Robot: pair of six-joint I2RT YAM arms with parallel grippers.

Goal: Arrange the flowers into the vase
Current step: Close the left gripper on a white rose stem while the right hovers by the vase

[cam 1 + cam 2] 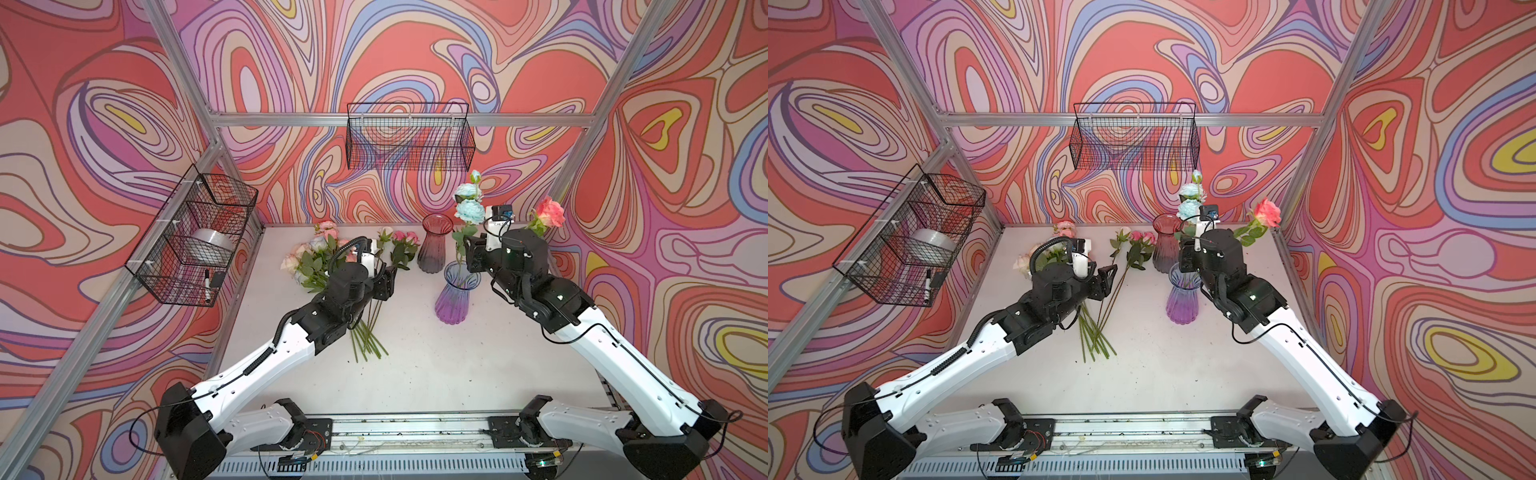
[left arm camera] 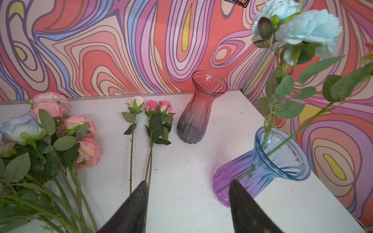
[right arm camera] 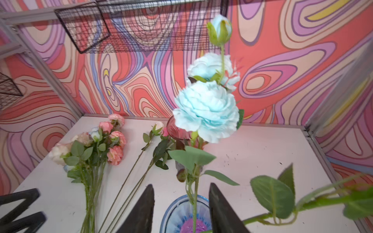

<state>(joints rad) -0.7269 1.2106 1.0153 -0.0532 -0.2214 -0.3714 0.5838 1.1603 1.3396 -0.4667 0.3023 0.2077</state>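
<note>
The right tool (image 3: 181, 188) is released, its jaws either side of the stem of the pale blue flower (image 3: 205, 113), which the purple vase (image 1: 452, 305) now props up (a coral rose (image 1: 550, 212) leans there too). The left tool (image 2: 187, 182), spread and empty, hovers over roses (image 2: 153, 113) lying on the surface (image 1: 415, 365), probably to pick the next one.

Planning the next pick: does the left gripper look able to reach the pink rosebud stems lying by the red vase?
Likely yes: the left gripper is open right over the pink rosebud stems, with nothing between them.
</note>
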